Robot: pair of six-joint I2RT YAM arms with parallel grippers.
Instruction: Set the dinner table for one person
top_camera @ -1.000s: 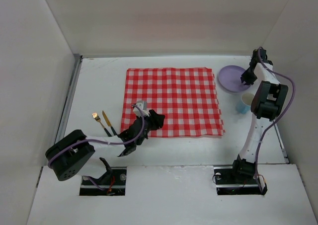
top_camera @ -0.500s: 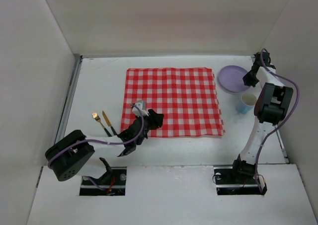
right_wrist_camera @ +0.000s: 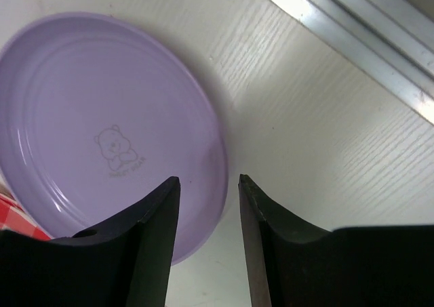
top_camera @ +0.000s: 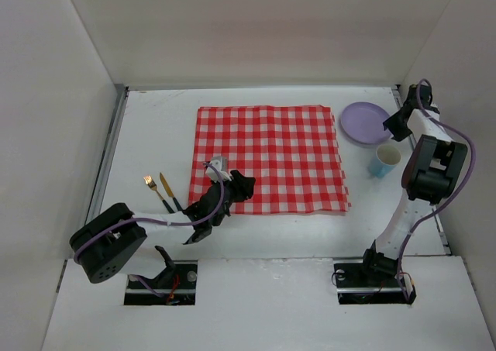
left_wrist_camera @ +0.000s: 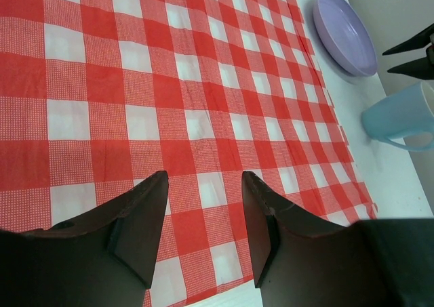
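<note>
The white dinner table (top_camera: 151,134) carries a red-and-white checked cloth (top_camera: 267,157) in its middle. A purple plate (top_camera: 363,123) lies off the cloth's far right corner, and a light blue cup (top_camera: 384,161) stands just in front of it. A gold fork (top_camera: 155,192) and knife (top_camera: 170,192) lie left of the cloth. My right gripper (right_wrist_camera: 209,179) is open, its jaws straddling the right rim of the plate (right_wrist_camera: 102,117). My left gripper (left_wrist_camera: 203,178) hovers open and empty over the near edge of the cloth (left_wrist_camera: 169,83).
Metal rails run along the table's sides (top_camera: 111,149) (right_wrist_camera: 359,29), the right one close beside my right gripper. White walls enclose the table at the back and both sides. The cup (left_wrist_camera: 397,120) stands between the cloth's right edge and the right arm.
My right arm has swung rightward, carrying its gripper from over the plate to the plate's right rim. The left arm has not moved.
</note>
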